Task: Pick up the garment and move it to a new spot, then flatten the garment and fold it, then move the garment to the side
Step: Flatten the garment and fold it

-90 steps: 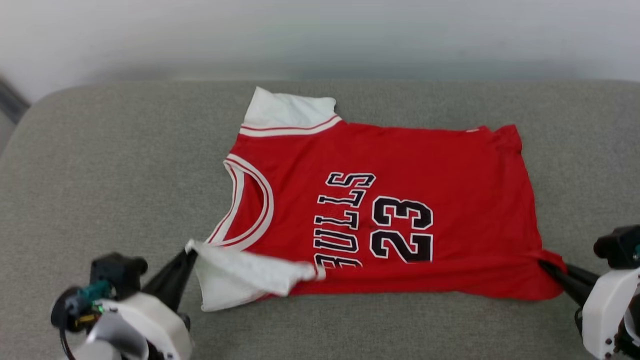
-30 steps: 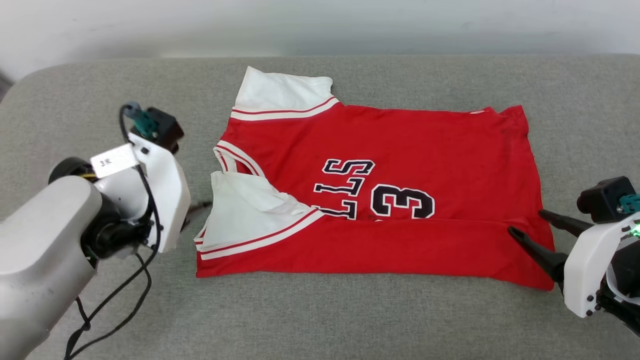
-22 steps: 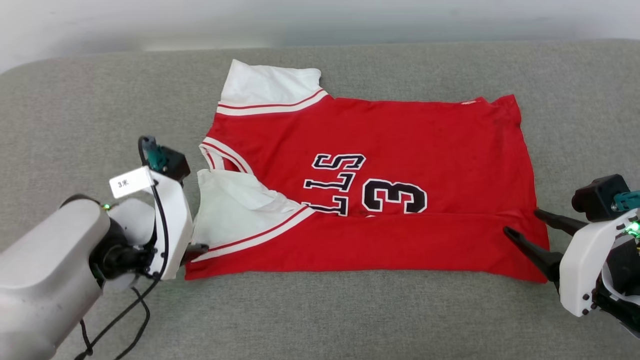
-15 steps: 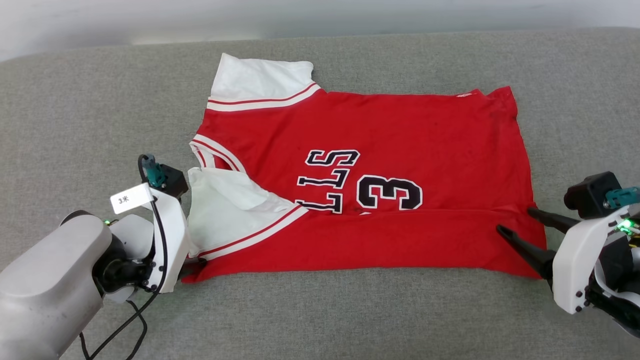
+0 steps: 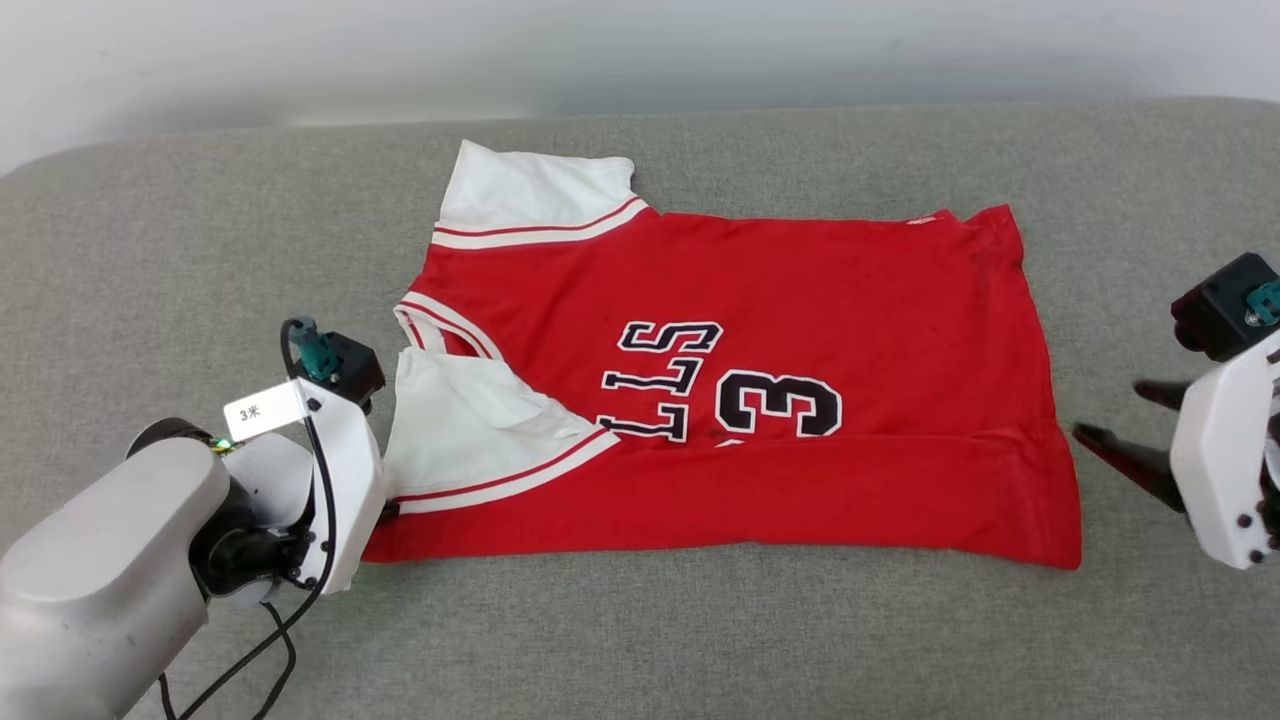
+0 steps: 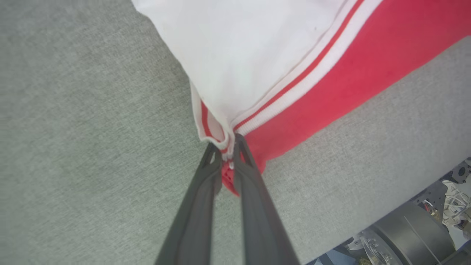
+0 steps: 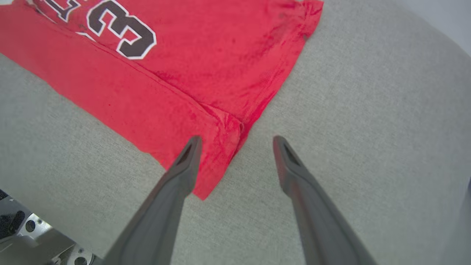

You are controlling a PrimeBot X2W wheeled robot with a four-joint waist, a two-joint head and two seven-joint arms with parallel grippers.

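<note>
Right end effector (image 5: 1107, 407) now back off the garment (image 5: 800, 300) hem.

Red garment (image 5: 800, 290) on grey cushion (image 5: 640, 640), between left gripper (image 5: 385, 510) and right gripper (image 5: 1108, 408)

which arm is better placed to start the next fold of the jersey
Left, likely. The left gripper is shut on the garment at its near sleeve-side corner, ready to lift it. The right gripper stands open by the hem corner, gripping nothing.
</note>
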